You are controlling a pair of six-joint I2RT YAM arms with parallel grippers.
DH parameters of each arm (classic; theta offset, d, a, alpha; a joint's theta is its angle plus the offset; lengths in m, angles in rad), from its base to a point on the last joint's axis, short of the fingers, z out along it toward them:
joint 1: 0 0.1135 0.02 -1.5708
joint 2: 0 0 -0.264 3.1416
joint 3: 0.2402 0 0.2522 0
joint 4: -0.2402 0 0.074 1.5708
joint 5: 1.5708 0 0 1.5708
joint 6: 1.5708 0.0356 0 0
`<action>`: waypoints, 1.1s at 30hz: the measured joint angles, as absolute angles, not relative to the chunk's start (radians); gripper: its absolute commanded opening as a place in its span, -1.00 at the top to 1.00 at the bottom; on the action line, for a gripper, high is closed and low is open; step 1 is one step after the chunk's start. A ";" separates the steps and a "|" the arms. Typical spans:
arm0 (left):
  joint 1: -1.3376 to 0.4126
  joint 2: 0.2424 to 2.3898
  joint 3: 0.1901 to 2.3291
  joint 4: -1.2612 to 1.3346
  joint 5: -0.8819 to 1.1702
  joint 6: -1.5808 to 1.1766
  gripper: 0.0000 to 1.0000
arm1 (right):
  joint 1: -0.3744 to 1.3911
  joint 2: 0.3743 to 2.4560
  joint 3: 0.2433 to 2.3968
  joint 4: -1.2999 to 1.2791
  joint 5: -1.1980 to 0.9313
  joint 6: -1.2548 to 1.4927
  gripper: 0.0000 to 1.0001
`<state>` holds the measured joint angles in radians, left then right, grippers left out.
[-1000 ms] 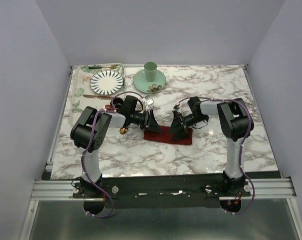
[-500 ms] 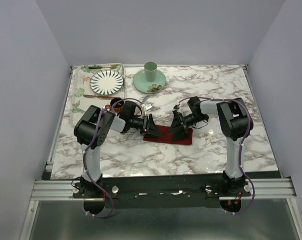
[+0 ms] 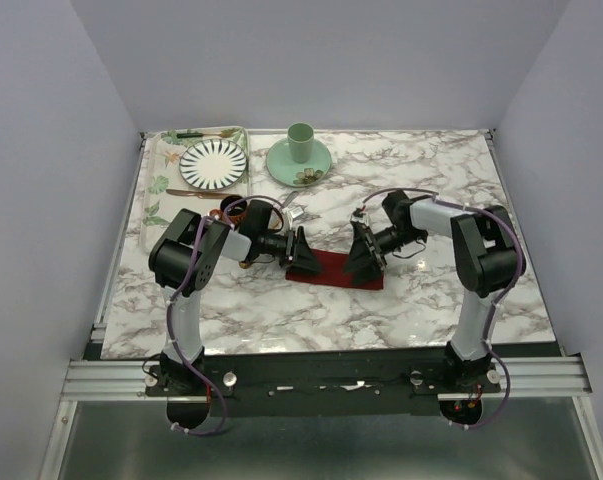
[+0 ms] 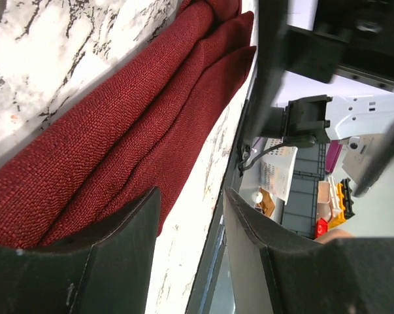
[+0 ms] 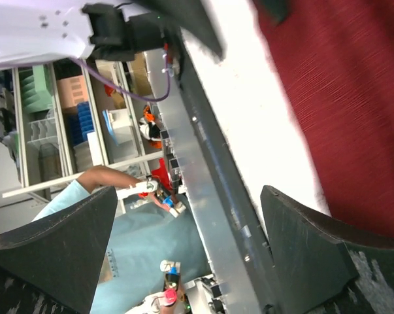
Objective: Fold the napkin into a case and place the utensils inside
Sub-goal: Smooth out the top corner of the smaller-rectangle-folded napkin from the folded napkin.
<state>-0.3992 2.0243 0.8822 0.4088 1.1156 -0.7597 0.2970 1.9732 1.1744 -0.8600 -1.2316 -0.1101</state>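
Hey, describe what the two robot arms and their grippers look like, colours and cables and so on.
Both arms match: the left arm and right arm have bulky black joint housings joined by pale grey links. Thin purple cables loop along each. The left gripper and right gripper are black, with broad, flat, matte black fingers that taper toward the tips.

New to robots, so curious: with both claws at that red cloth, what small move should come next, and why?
Probably the left gripper should close on the napkin at its left end. The dark red cloth lies as a narrow folded strip between the grippers; the left fingers stand open at its layered edge, and the right gripper is wide open, holding nothing.
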 measured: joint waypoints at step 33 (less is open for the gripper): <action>-0.428 1.853 0.876 0.050 1.050 -0.360 -0.06 | 0.307 1.976 1.031 -0.909 -1.249 -0.195 -0.62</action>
<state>-0.4282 1.8534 0.8757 0.0498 1.0496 -0.3603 0.3069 1.9762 1.0313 -0.9089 -1.2488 -0.1951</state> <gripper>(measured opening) 0.520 0.845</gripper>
